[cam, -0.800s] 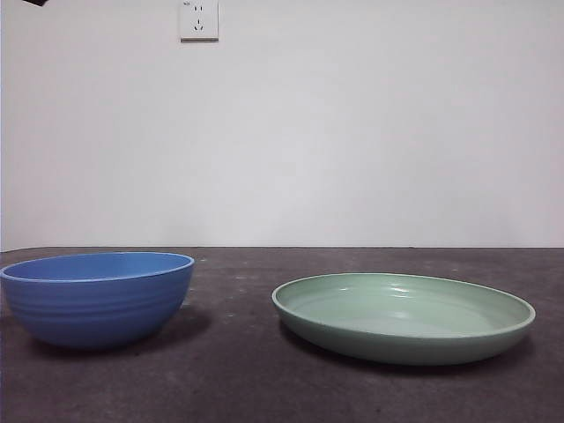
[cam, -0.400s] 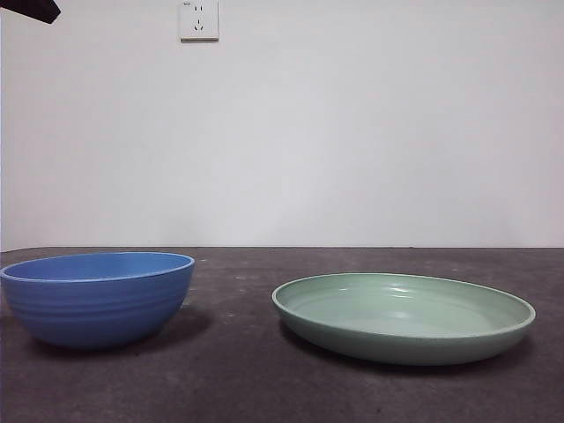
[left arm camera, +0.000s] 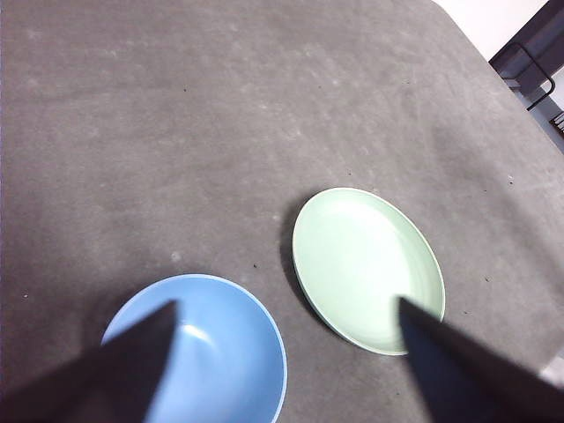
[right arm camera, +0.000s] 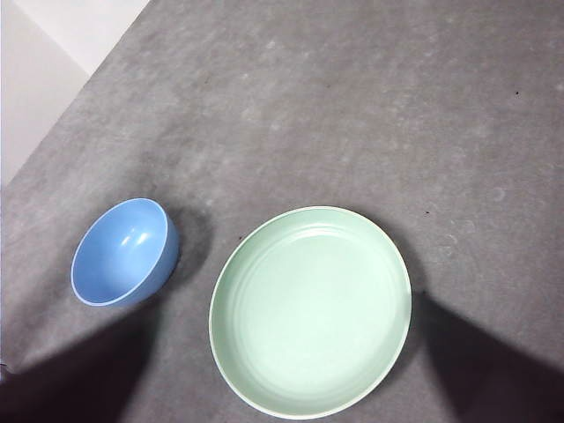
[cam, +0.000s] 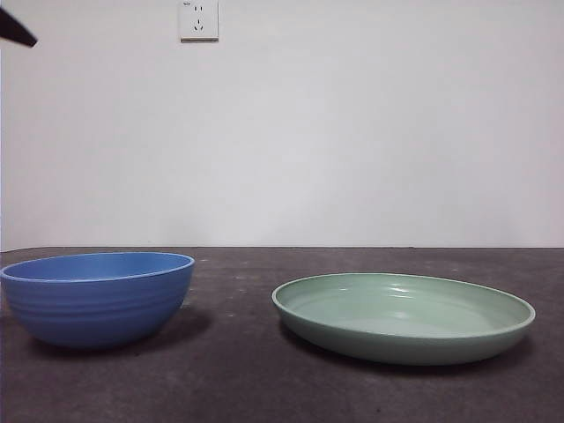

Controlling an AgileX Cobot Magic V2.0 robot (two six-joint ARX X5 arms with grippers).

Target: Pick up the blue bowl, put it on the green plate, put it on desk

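Blue bowl (cam: 97, 298) sits upright on the worktop (cam: 238, 388), left of the green plate (cam: 404, 317); the two are apart, nothing in either. Neither is gripped, so the pick-up looks not yet begun.

Left gripper (left arm camera: 282, 370) hangs high above both dishes, jaws spread wide, empty; the bowl lies under one jaw, a likely approach line. Right gripper (right arm camera: 286, 388) is likewise high, wide and empty, over the plate.

Hidden: jaw tips are blurred shadows in both wrist views. In the front view, only a black tip (cam: 13, 28) shows at the top left corner; it belongs to the left gripper.
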